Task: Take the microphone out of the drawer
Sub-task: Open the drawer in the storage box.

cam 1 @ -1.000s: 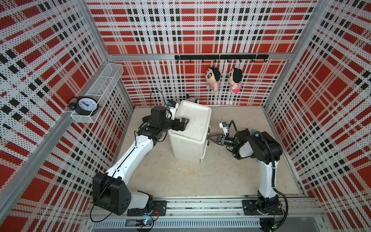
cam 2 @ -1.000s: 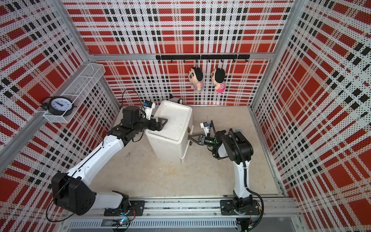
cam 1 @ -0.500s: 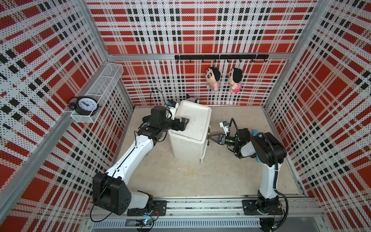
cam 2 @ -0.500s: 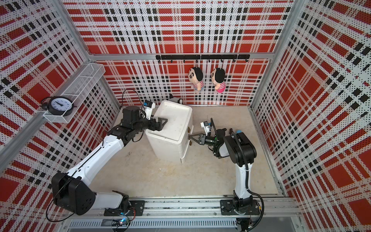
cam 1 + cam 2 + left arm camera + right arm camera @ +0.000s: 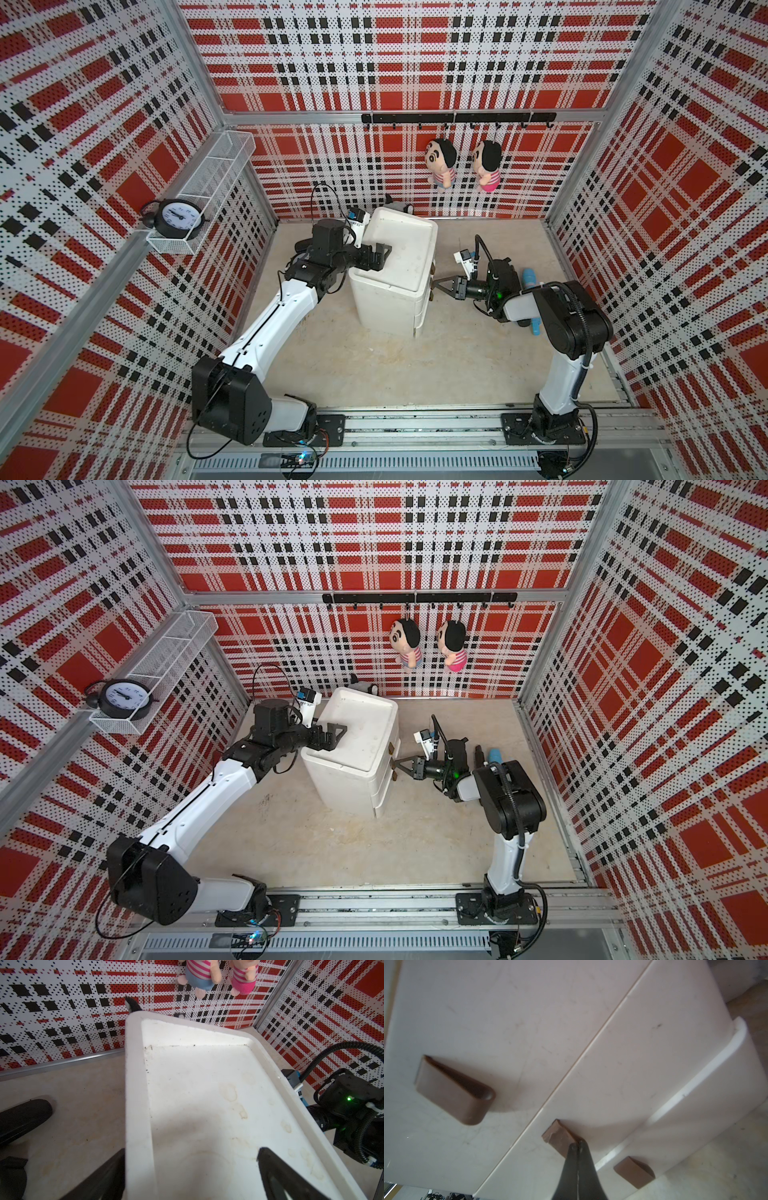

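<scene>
1 view, the right wrist's, shows the right pincer [image 5: 578, 1144] clenched at the middle handle [image 5: 556, 1136].

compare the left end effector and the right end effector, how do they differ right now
The left end effector is open, while the right end effector is shut. The left end effector straddles the top rim of the white drawer cabinet, with one finger outside it. The right end effector has its tips at the middle brown handle on the cabinet's front. Both are black and both are at the same cabinet.
</scene>
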`<state>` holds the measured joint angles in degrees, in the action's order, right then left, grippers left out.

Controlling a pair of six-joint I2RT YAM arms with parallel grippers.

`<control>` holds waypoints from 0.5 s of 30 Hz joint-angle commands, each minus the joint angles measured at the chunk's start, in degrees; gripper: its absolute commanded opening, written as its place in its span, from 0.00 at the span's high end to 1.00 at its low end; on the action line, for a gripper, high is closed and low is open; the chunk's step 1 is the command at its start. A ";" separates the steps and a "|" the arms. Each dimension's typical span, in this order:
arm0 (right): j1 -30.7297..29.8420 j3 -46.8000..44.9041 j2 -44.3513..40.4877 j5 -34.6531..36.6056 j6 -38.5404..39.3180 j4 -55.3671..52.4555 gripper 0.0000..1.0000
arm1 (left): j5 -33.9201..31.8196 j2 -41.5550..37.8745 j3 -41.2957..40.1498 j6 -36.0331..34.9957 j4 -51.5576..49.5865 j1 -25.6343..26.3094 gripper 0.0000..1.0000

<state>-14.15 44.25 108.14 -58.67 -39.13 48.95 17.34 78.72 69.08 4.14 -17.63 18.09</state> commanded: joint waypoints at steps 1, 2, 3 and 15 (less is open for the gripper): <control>2.25 -1.80 -1.75 1.96 5.05 -9.00 1.00 | 1.19 0.30 -0.33 -0.68 0.76 0.11 0.02; 2.74 -2.04 -2.30 2.03 5.86 -10.28 1.00 | 1.20 0.30 -0.35 -0.68 0.75 0.11 0.02; 3.16 -2.26 -2.81 2.07 6.62 -11.28 1.00 | 1.20 0.38 -0.35 -0.68 0.75 0.08 0.02; 9.50 -6.36 -10.20 6.72 13.63 -22.53 1.00 | 1.11 0.82 -0.16 -0.62 0.77 0.19 0.02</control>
<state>-7.14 39.59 99.20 -58.06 -29.98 35.90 17.37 78.89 69.10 4.03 -17.56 18.09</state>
